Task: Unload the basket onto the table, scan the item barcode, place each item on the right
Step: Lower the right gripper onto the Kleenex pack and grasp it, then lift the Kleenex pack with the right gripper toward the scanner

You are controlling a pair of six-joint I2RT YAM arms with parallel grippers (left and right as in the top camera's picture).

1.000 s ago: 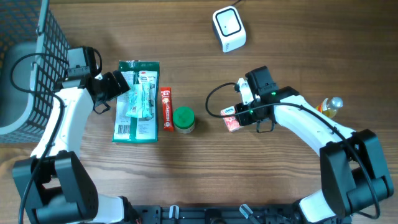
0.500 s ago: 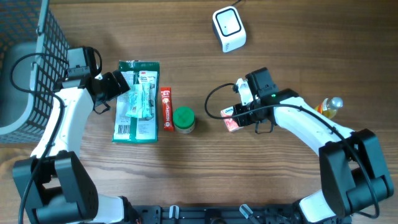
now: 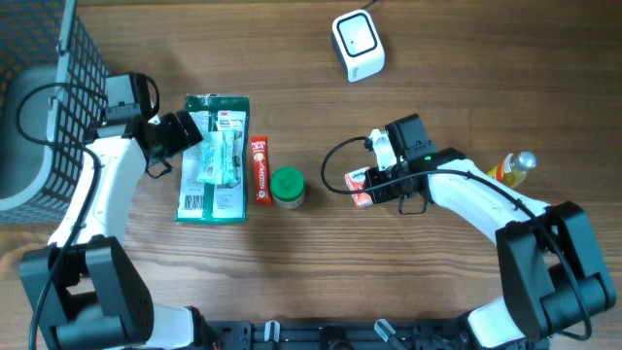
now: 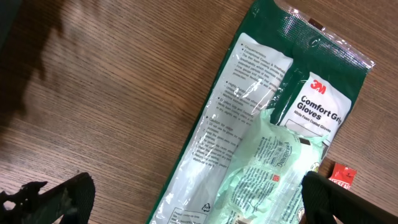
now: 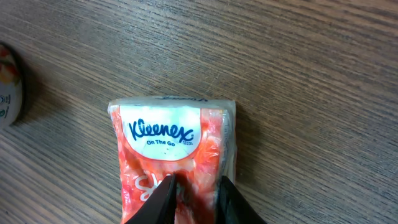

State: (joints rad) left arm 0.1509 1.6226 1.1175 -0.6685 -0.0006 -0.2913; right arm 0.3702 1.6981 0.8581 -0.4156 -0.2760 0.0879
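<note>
Picking up the item looked like the step in hand. The right pincer [image 5: 196,194] had its two fingers pressed in on the tissue pack [image 5: 168,134], pinching it near its right end, with some of the soft wrap squeezed between them. The pack lay on the wooden table [image 3: 457,87], a little right of the middle, with its name side up. No barcode showed on that side, so I guessed it was underneath. The white scanner [image 3: 357,45] sat at the far side of the table, well apart from the pack. Next, I think, the pack had to be lifted, carried to the scanner and turned so the barcode faced it. The grip was narrow, so the pack might slip. The left pincer [image 4: 199,205] was spread wide over the gloves packet [image 4: 249,137] on the left, holding nothing
</note>
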